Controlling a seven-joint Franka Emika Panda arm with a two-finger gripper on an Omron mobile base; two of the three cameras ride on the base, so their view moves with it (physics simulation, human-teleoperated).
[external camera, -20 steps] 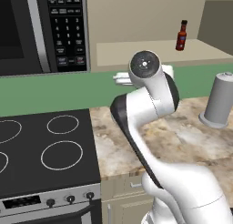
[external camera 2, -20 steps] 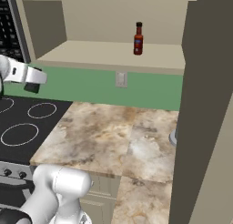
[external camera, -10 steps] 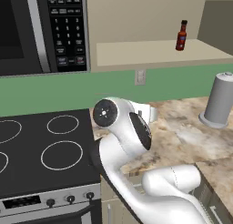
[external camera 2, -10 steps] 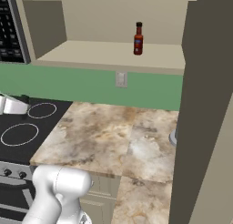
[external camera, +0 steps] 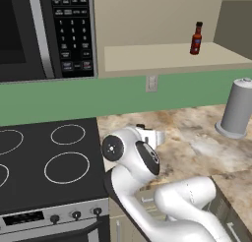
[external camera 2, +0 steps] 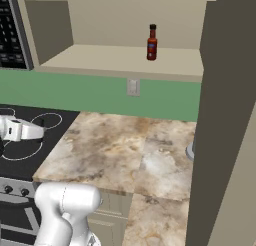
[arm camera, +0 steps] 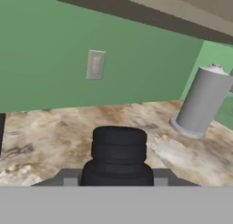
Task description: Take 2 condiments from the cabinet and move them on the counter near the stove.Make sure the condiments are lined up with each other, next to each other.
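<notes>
We see our end effector (arm camera: 118, 173) pinching the black shaker (arm camera: 119, 155) low over the table (external camera: 197, 137), while the red-brown sauce bottle (external camera: 196, 38) stands on the cabinet shelf (external camera: 162, 56)

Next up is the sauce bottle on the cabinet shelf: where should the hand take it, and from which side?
Grip the sauce bottle around its straight body below the narrow black cap, coming level from the cabinet's open front. It stands upright and alone on the shelf, with the back panel close behind.
</notes>
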